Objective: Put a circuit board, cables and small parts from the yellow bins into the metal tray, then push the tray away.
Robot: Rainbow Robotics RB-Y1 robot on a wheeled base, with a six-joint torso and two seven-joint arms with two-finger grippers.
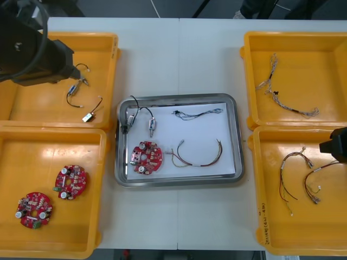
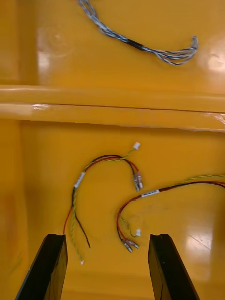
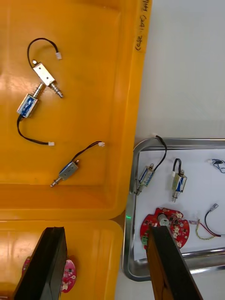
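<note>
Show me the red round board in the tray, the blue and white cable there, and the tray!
circuit board (image 1: pixel 147 158), front view: middle of the red disc.
blue and white cable (image 1: pixel 197 114), front view: middle of its length.
metal tray (image 1: pixel 239 141), front view: right rim.

Bulky black left arm, flat matte-black jaws

The left arm hangs over the bench's far left corner, its jaws spread wide, fingers well apart. The right arm reaches in at the right edge, jaws equally open, holding nothing.
</note>
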